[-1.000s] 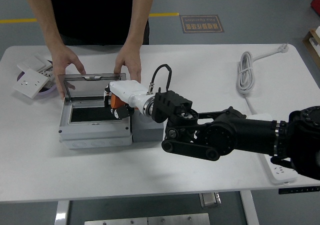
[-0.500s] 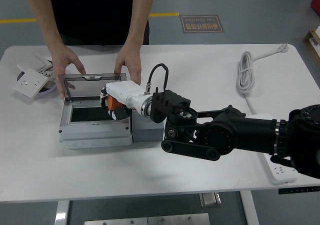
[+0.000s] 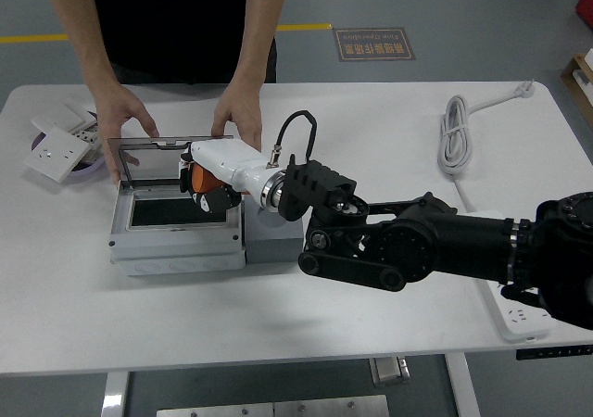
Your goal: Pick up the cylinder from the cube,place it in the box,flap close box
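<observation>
Reaching in from the right, the robot hand (image 3: 199, 178) is white-shelled with black fingers; grasp indiscernible. Grey rectangular box (image 3: 176, 236) directly below, clear lid (image 3: 167, 148) raised behind it.

The picture is bright and even, with light that seems to come from above, and the white table (image 3: 371, 120) shines softly but has no strong glare. Soft, small shadows sit under the black arm (image 3: 435, 246) and beside the grey box (image 3: 176, 246), and the clear lid (image 3: 148, 157) shows a faint shine. Most things look sharp, though the right hand (image 3: 199, 176) is a little blurry, and the table's far edge curves a bit near the corners.
</observation>
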